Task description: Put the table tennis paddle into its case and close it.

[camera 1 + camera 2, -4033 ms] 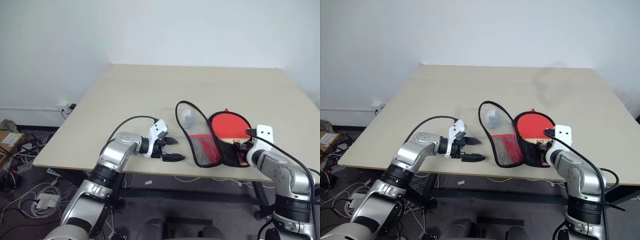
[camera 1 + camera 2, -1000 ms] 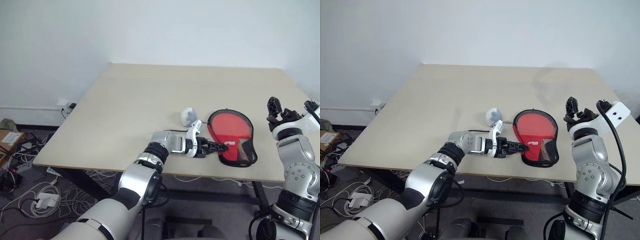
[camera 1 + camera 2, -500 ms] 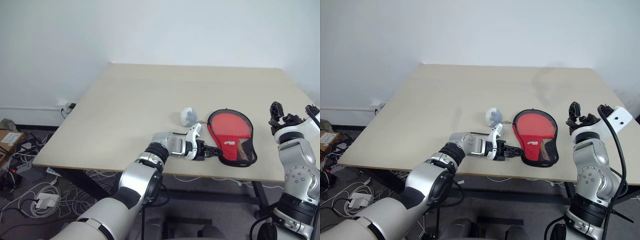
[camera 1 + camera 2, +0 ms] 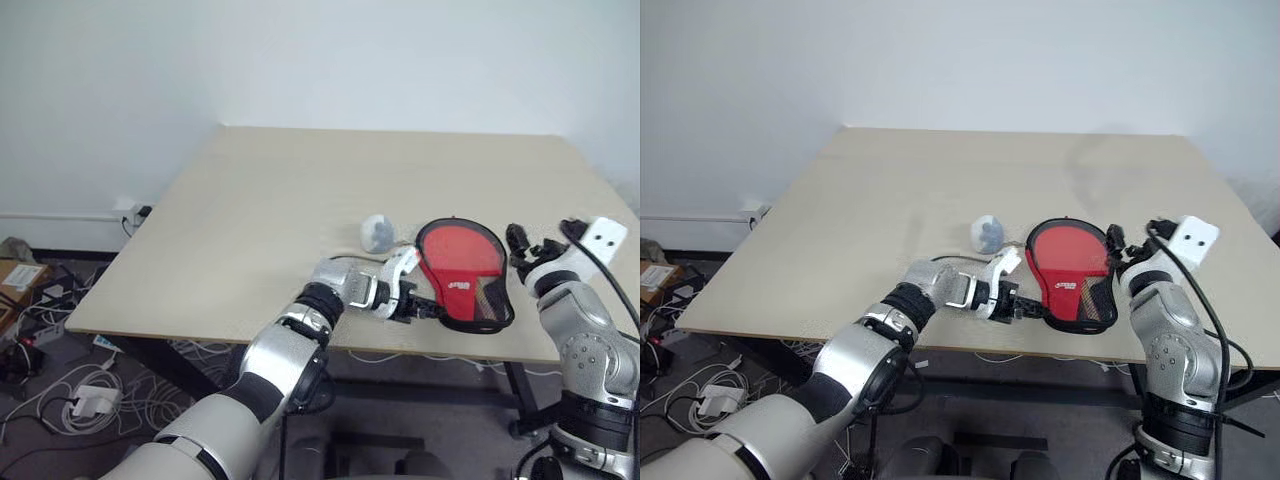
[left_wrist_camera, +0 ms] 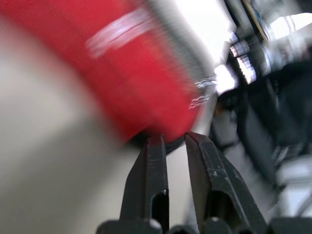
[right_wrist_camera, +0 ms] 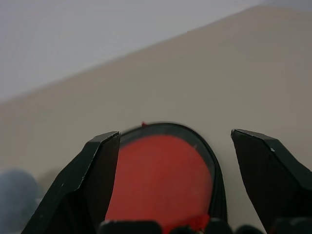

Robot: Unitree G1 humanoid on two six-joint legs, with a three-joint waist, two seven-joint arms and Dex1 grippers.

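case [image 4: 462, 272]: lower right of table [image 4: 300, 200], folded over; we judge closing unfinished.
left gripper [image 4: 432, 309]: we see it nearly shut at case edge, empty.
right gripper [image 6: 175, 141]: spread wide, empty.

A small white logo sits on the red case [image 4: 462, 270] — too tiny and blurred to read.
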